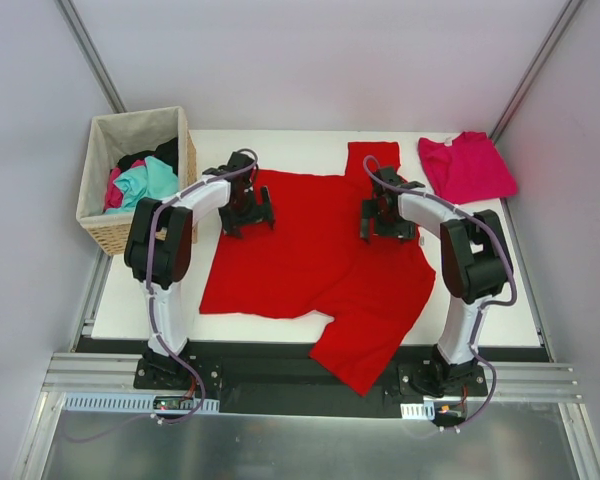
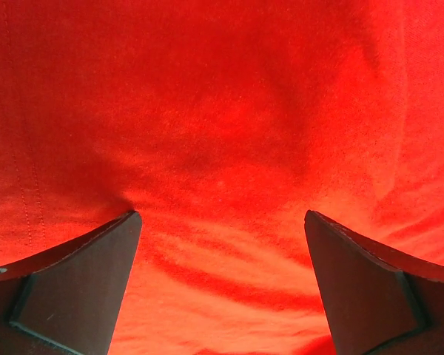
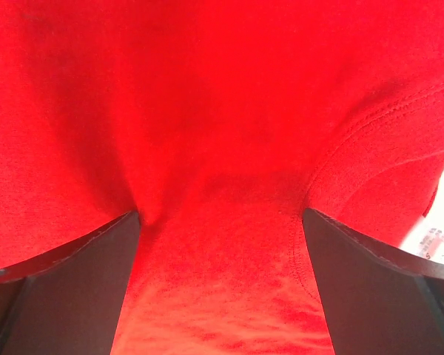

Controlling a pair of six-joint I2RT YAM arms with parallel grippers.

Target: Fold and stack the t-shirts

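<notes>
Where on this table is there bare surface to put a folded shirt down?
Bare table runs along the far edge, between the basket and the sleeve of the red shirt. A smaller patch lies near-left, outside the left arm. The red shirt, left gripper and right gripper crowd the middle; the pink shirt fills the far-right corner.

Three views, one red t-shirt [image 1: 300, 260]
The top camera looks down on it whole; both wrist cameras face its cloth close up.

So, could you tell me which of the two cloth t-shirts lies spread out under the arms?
The large bright red t-shirt, opened across the middle; the smaller magenta-pink t-shirt sits compact at the far right corner.
</notes>
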